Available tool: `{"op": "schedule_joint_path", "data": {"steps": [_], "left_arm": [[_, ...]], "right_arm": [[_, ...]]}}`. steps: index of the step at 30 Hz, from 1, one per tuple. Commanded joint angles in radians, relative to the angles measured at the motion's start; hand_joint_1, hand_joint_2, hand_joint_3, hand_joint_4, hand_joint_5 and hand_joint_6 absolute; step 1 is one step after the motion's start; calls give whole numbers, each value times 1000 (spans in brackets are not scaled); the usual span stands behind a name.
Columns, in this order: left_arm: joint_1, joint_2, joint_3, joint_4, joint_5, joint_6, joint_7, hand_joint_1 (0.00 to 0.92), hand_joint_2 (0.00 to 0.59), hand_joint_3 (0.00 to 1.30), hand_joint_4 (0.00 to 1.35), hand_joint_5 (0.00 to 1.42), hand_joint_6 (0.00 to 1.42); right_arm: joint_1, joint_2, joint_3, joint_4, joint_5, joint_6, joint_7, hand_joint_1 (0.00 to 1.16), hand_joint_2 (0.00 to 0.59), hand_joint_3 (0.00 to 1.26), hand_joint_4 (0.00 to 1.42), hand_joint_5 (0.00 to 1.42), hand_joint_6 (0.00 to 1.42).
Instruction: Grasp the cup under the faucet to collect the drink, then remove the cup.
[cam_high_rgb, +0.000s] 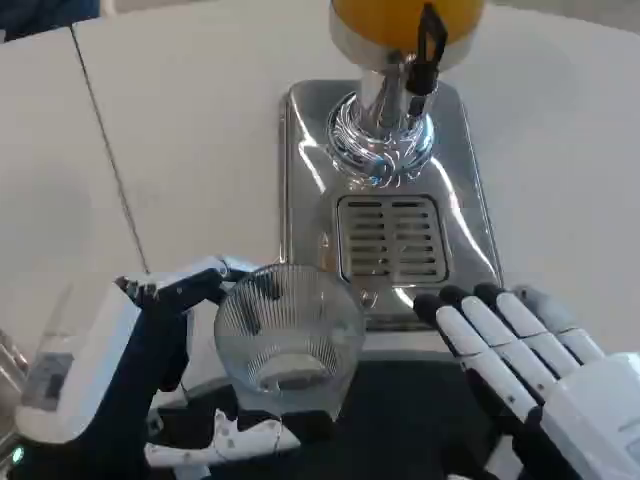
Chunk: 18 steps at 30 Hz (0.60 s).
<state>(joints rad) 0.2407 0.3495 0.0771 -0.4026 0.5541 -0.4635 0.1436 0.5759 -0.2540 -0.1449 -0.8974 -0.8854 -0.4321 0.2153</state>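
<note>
A clear ribbed glass cup (288, 335) is held in the air near the front edge of the dispenser's steel base, left of the drip grate (391, 238). My left hand (120, 375) grips it, one finger reaching along its far left rim and another finger curling under its near side. The cup looks empty. The drink dispenser (400, 45) with orange liquid stands at the top, its black faucet lever (428, 50) above the chrome column. My right hand (520, 355) is held flat with fingers stretched out, hovering over the front right corner of the steel base, holding nothing.
The polished steel base (305, 170) spreads around the grate on the white table (180, 130). A thin dark seam (105, 140) runs down the table at the left. A dark surface lies below the cup at the bottom.
</note>
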Motion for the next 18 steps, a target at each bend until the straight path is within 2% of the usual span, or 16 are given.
{"op": "schedule_joint_path", "data": {"steps": [1, 11, 18], "left_arm": [[3, -13, 11, -25, -22, -6, -8, 696, 0, 1090, 1090, 1353, 1424], [-12, -37, 6, -16, -7, 9, -20, 696, 0, 1090, 1090, 1353, 1424], [-125, -80, -31, 42, 47, 66, 0, 696, 0, 1090, 1078, 1352, 1424]], "right_arm": [[-10, -10, -1, 3, -1, 13, 12, 91, 586, 0, 0, 0, 1], [-14, -18, -11, -9, 20, 33, 27, 91, 586, 0, 0, 0, 1], [-8, -33, -42, -16, 51, 41, 26, 98, 586, 0, 0, 0, 1]]}}
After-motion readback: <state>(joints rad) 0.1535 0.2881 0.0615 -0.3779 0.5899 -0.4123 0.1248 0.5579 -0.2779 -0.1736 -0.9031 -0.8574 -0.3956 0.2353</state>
